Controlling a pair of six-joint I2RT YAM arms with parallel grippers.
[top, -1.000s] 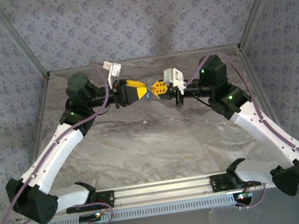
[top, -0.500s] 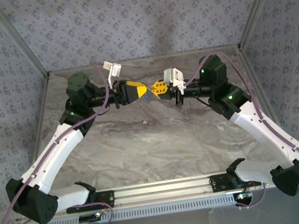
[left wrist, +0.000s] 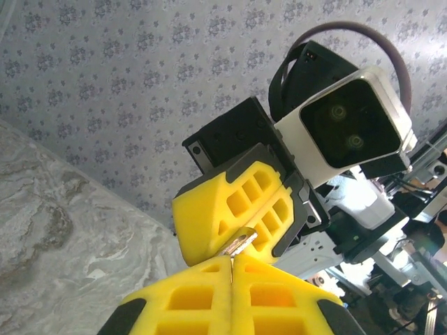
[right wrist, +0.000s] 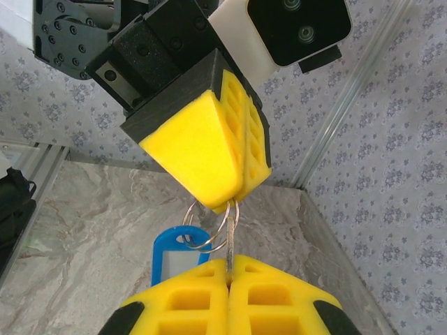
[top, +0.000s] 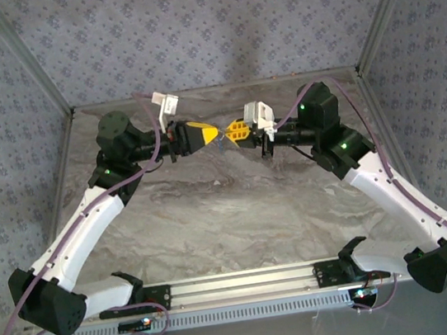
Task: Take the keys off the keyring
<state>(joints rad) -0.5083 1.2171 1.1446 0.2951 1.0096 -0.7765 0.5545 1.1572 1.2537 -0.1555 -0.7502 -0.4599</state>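
Grey marbled table (top: pixel 229 208); rail (top: pixel 244 281) bearing 2 arm bases (top: pixel 133 295), near edge.

Soft, even light from above reaches me in the top view: the marbled table (top: pixel 229 208) is bright, with faint shadows near its far edge. My wrist views are crisp up close; the yellow pads (left wrist: pixel 183 299) look saturated, and the left wrist view's lower right is glary and blurred.

We cannot tell single keys (right wrist: pixel 228 244) apart: one thin metal edge vanishes between the pressed pads (right wrist: pixel 188 300) of the right pincer (right wrist: pixel 228 271), cropped at the view's lower edge. The blue tag (right wrist: pixel 173 255) sits half hidden behind those pads. The top of the keyring (right wrist: pixel 202 235) disappears into the left pincer (right wrist: pixel 225 202). From above, the keys are too small to make out.
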